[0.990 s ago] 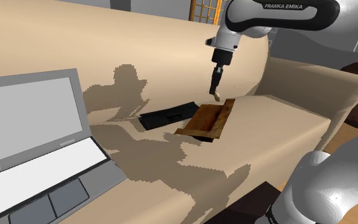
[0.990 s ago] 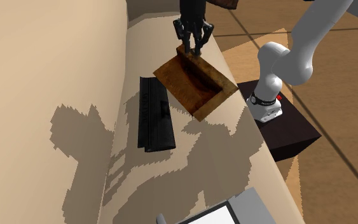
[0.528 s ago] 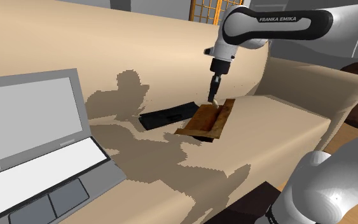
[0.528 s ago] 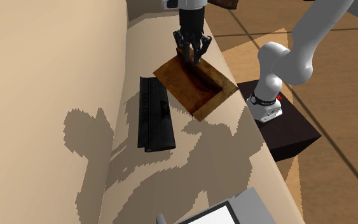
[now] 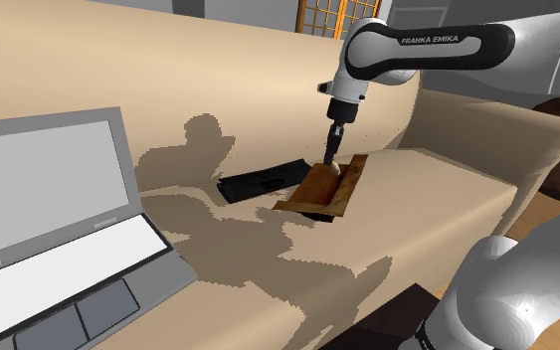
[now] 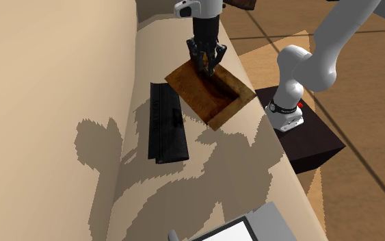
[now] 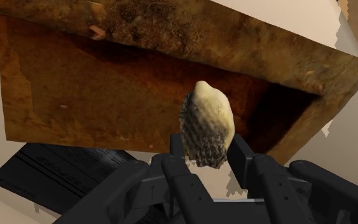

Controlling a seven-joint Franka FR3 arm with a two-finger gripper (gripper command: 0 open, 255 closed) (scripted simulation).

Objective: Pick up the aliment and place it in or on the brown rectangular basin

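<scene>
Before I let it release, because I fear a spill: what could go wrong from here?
1. The black hand clasps the pale oval food piece by its lower end alone, so the piece may swivel or drop early.
2. The hand hangs close to one wall of the brown rectangular basin. Going lower might knock it, and the basin sits at the edge of the beige sofa surface, so it could slide off.

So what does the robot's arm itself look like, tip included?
The arm is glossy white, built of rounded segments with dark joints; a dark band on one segment carries white FRANKA EMIKA lettering. Its end effector is all black, with several jointed fingers. A small red mark sits near its base.
</scene>
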